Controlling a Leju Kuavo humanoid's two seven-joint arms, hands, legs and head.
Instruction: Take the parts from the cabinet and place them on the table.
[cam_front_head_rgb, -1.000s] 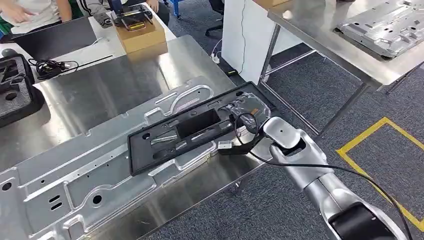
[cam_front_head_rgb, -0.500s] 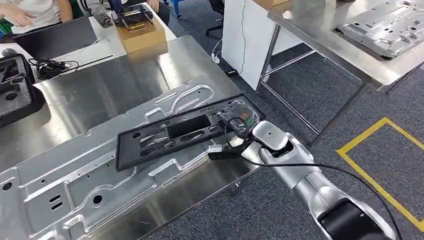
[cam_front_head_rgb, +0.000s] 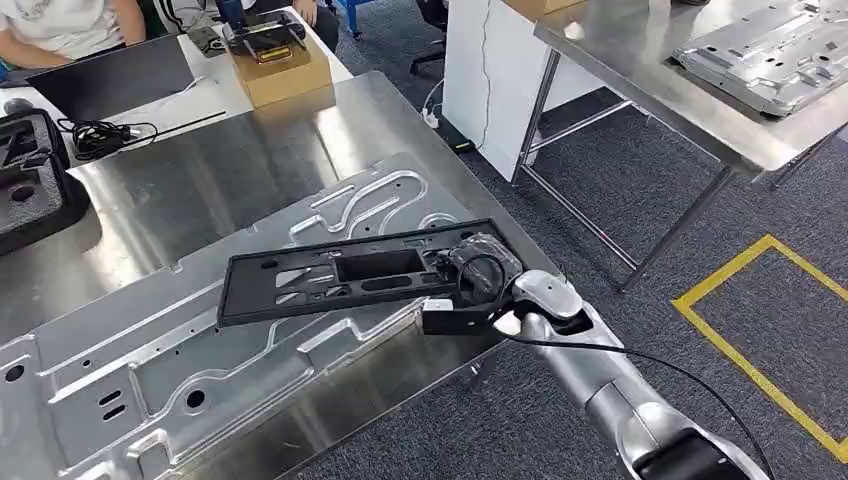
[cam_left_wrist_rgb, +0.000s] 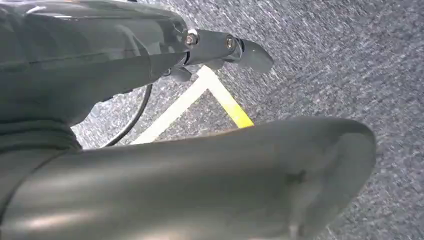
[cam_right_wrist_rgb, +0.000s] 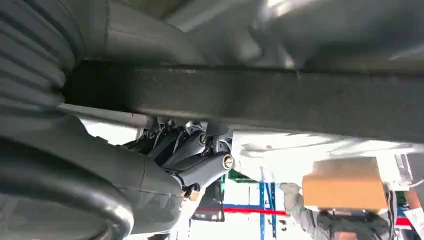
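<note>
Since the earlier frames, the black part (cam_front_head_rgb: 350, 277) has shifted to the left across the table and turned flatter, and the right hand (cam_front_head_rgb: 478, 272) with its arm sits lower and more to the left.

From the head view, the right hand grips the right end of the long black part, fingers wrapped around that end. The part lies over the big stamped metal sheet (cam_front_head_rgb: 180, 340) on the steel table (cam_front_head_rgb: 200, 190), close to the table's near edge. I cannot tell if its left end touches the sheet or is a little above it. A black cable (cam_front_head_rgb: 640, 355) runs along the silver right arm. Farther on the table stand a cardboard box (cam_front_head_rgb: 285, 75) and a black foam case (cam_front_head_rgb: 30, 180) at the left edge. A second metal table (cam_front_head_rgb: 650, 70) at the top right carries another metal panel (cam_front_head_rgb: 770, 55). A person's arm shows at the top left corner.

From the left wrist view, the left hand (cam_left_wrist_rgb: 200, 165) hangs over grey carpet (cam_left_wrist_rgb: 350, 60) with a yellow floor line (cam_left_wrist_rgb: 227, 102); it holds nothing, and its fingers are apart.

From the right wrist view, the right hand's dark fingers (cam_right_wrist_rgb: 195, 155) are closed against the black part's edge (cam_right_wrist_rgb: 300, 105), which crosses the picture. Behind, blurred, a person sits behind a cardboard box (cam_right_wrist_rgb: 345, 185).
</note>
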